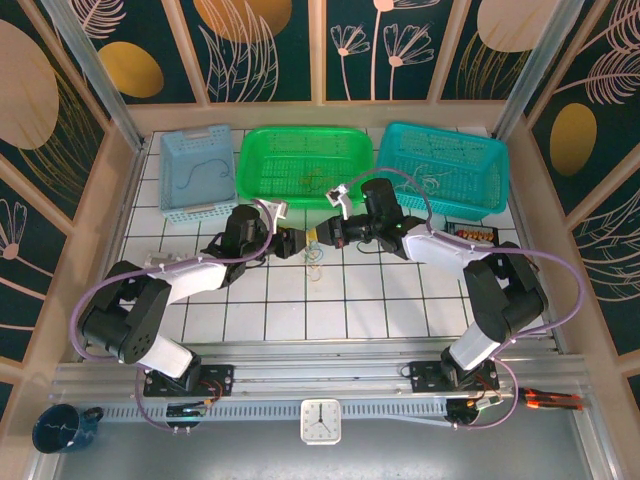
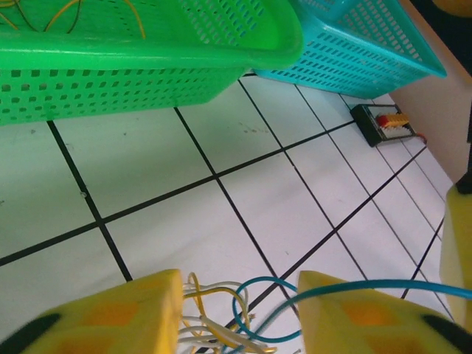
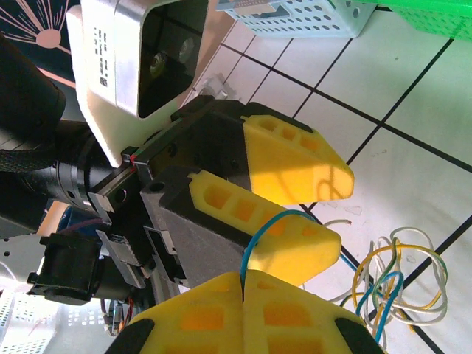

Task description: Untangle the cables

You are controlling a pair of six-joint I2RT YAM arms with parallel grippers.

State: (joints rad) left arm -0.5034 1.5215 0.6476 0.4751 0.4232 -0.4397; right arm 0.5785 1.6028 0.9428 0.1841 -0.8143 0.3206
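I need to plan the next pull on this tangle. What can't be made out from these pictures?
- Top external: the cables are too small to tell which wire crosses which.
- Left wrist: the bundle's lower part is cut off by the bottom edge and covered by the fingers of the left hand.
- Right wrist: the end of the blue cable is hidden inside the shut right hand.

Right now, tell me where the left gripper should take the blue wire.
Probably the straight run of the blue wire leading to the shut right gripper: it hangs clear of the wire pile. Come from the left side, jaws across it.
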